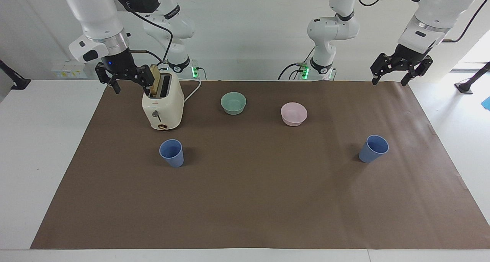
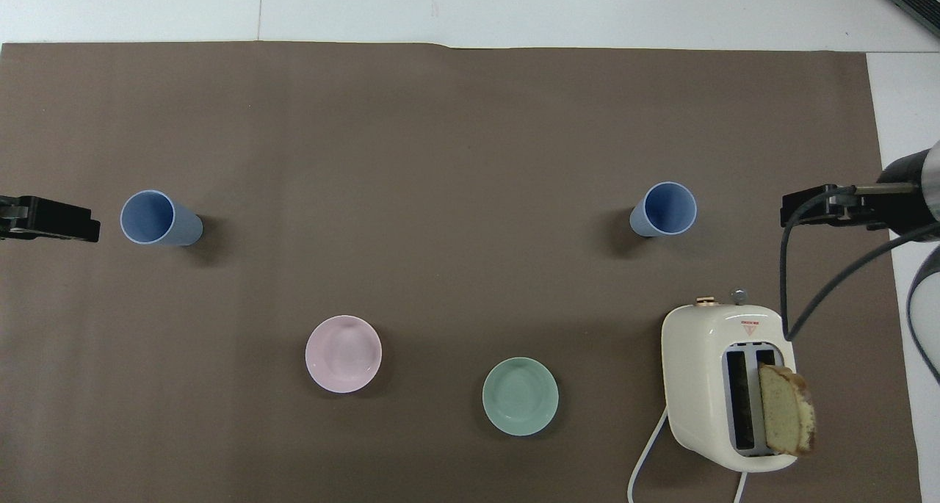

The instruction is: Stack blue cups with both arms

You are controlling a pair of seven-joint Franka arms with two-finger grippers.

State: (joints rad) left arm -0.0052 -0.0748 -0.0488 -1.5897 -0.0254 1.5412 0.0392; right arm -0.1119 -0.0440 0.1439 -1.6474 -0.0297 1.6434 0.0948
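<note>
Two blue cups stand upright and apart on the brown mat. One cup (image 1: 171,153) (image 2: 664,209) is toward the right arm's end, farther from the robots than the toaster. The other cup (image 1: 373,148) (image 2: 158,219) is toward the left arm's end. My right gripper (image 1: 131,89) (image 2: 808,208) hangs open and empty in the air over the mat's edge, beside the toaster's top. My left gripper (image 1: 388,80) (image 2: 73,224) hangs open and empty over the mat's side at the left arm's end. Neither gripper touches a cup.
A cream toaster (image 1: 162,105) (image 2: 723,385) holds a bread slice (image 1: 154,85) (image 2: 786,407) and stands near the right arm. A teal bowl (image 1: 233,102) (image 2: 520,396) and a pink bowl (image 1: 293,113) (image 2: 343,353) sit nearer to the robots than the cups.
</note>
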